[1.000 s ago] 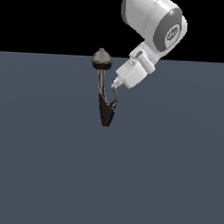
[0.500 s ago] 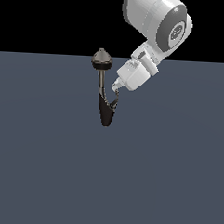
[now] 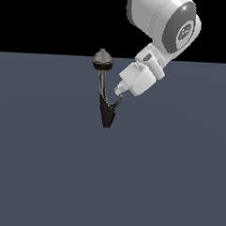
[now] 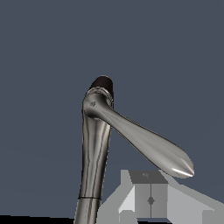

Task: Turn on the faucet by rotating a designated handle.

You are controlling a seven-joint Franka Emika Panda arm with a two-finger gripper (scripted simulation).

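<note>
The floor [image 3: 167, 183] is a flat, unmarked slate-blue plane that fills the lower part of the exterior view and ends at a straight horizon against a black backdrop [image 3: 54, 18]. It lies bare on every side of the fixture, with open room toward the exterior view's left, its right and the near edge.

The robot arm [image 3: 162, 23] enters from the upper part of the exterior view's right, a bulky white body sloping down toward the fixture. It takes up the space above and on the exterior view's right of the fixture.

The faucet [image 3: 105, 112] stands near the middle of the floor, slightly toward the exterior view's left. Its dark cone body tapers downward; a thin grey stem rises from it to a bulbous pointed top at horizon level. In the wrist view the stem and a long tapering metal blade fill the centre.

The gripper [image 3: 118, 95] sits at the arm's low end, just beside the stem on the exterior view's right.

The handle [image 3: 115, 105] is a thin grey sliver branching off the cone's upper part, reaching up toward the gripper tip. They appear to meet, though contact is too small to confirm. Jaw opening cannot be determined from either view.
</note>
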